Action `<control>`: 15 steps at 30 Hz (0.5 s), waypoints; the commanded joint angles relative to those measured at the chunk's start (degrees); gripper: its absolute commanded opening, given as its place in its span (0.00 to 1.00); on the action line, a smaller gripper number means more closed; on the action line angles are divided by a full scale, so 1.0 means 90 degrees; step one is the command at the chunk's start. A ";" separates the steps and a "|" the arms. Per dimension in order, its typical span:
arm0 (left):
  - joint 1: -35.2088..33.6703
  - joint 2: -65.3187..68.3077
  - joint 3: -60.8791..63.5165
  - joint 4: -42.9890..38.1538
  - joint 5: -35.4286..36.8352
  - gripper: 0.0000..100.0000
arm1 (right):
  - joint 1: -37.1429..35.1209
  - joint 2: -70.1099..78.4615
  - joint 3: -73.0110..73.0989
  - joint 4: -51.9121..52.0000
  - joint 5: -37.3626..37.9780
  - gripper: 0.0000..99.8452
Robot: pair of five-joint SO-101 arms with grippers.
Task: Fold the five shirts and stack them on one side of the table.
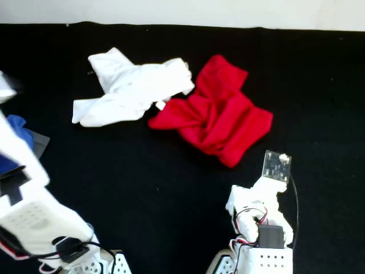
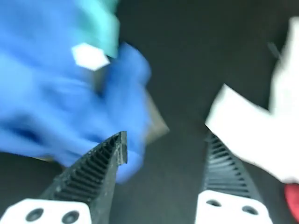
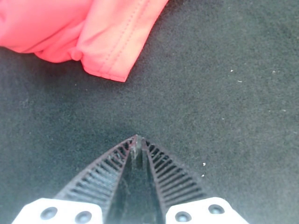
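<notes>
Black tabletop (image 1: 171, 182), high view: white shirt (image 1: 128, 88) and red shirt (image 1: 214, 111) lie crumpled and touching; blue shirt (image 1: 17, 128) sits at the left edge.

Left wrist view: left pincer (image 2: 166, 140) spread between blue and white cloth. A close now would snag neither.

Right wrist view: right pincer (image 3: 136, 142) pressed together, empty, near the red hem. Dragging red would likely leave white in place.
</notes>
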 commanded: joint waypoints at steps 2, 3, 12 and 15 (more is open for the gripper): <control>0.1548 0.0259 0.0210 0.0098 0.0078 0.40 | -0.0063 -0.0024 0.0786 0.0034 -0.0020 0.01; 0.1812 0.0444 0.0259 0.0000 0.0078 0.42 | -0.0063 -0.0024 0.0786 0.0034 -0.0020 0.01; 0.2838 0.2271 0.0259 -0.1631 0.0049 0.41 | -0.0063 -0.0024 0.0786 0.0034 -0.0020 0.01; 0.2808 0.2769 0.0249 -0.1983 0.0039 0.37 | -0.0063 -0.0024 0.0786 0.0034 -0.0020 0.01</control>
